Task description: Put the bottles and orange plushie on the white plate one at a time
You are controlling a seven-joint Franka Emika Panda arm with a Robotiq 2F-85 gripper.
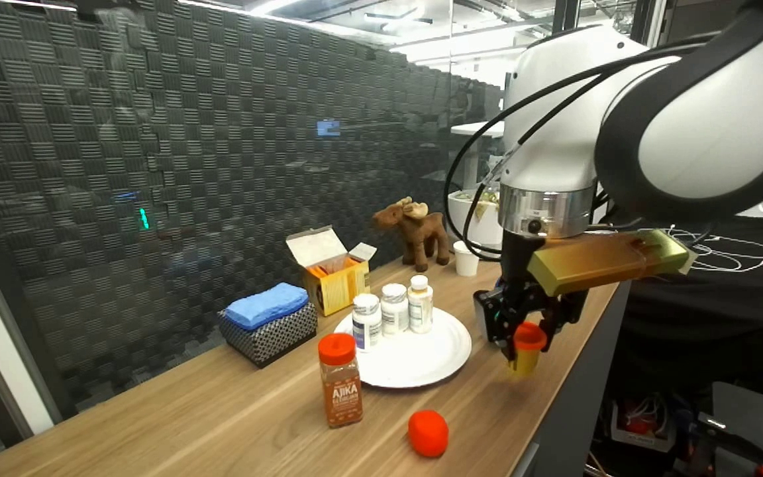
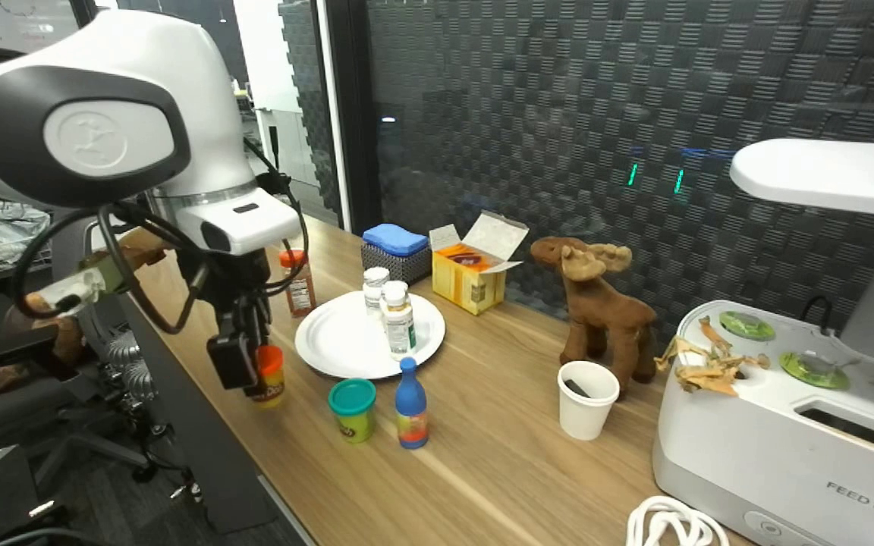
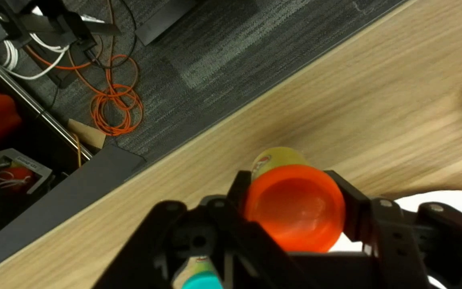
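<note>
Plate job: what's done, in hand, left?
Done: three white bottles stand on the white plate. In hand: the gripper is closed on a yellow tub with an orange lid, beside the plate. Apparently left: the blue bottle, the spice jar if it counts, and the round orange object, likely the plushie; all off the plate.

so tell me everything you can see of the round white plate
The round white plate looks like paper or plastic, shallow with a raised rim. It lies flat on the brown wooden table. Three white cylindrical bottles stand upright on it; an orange-capped spice jar stands close beside it, though whether they touch is unclear.
</note>
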